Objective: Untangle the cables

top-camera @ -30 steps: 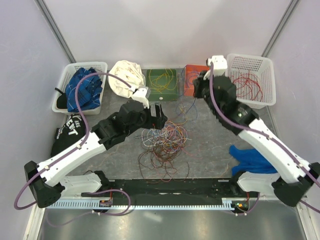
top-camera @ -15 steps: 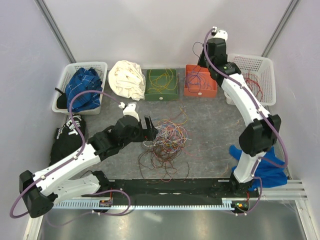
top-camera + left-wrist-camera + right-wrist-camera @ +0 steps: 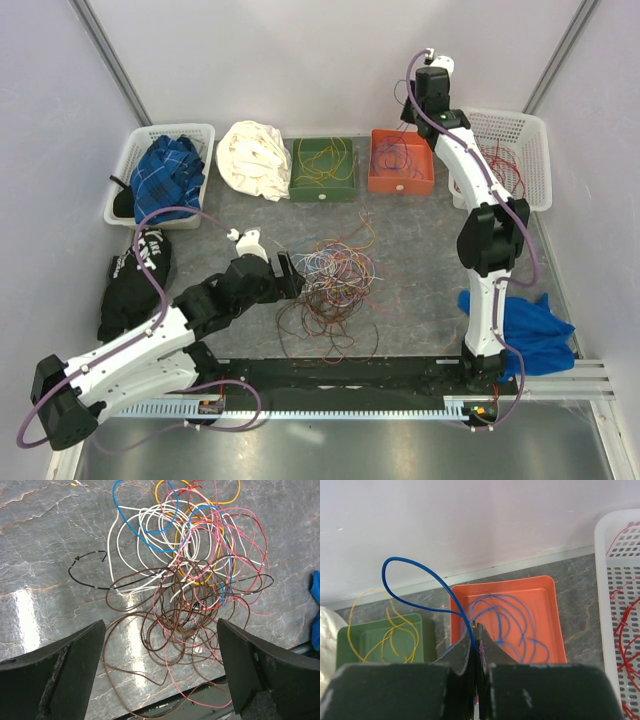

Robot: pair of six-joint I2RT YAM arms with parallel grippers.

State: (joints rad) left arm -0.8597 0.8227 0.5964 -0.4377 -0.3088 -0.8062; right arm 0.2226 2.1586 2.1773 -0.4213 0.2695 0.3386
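Note:
The cables (image 3: 332,283) lie in a knotted heap of brown, pink, white, blue, yellow and black strands (image 3: 195,580) on the grey table. My left gripper (image 3: 290,275) is at the heap's left edge. It hovers over the brown loops, open wide (image 3: 160,625), with nothing between its fingers. My right gripper (image 3: 412,108) is raised high over the orange tray (image 3: 401,186). There it is shut (image 3: 476,627) on a single blue cable (image 3: 384,570) that loops up and left. Several blue cables lie in the orange tray (image 3: 505,580).
A green tray (image 3: 322,192) holds yellow cables, and a white basket (image 3: 530,150) at back right holds red ones. A second basket with plaid cloth (image 3: 160,180), a white cloth (image 3: 255,160), a black bag (image 3: 135,280) and a blue cloth (image 3: 520,325) ring the table. A black rail (image 3: 340,375) runs along the near edge.
My right arm has swung across and down to above the orange tray, still shut on the blue cable. My left gripper has drawn back and down to the heap's left edge, still open.

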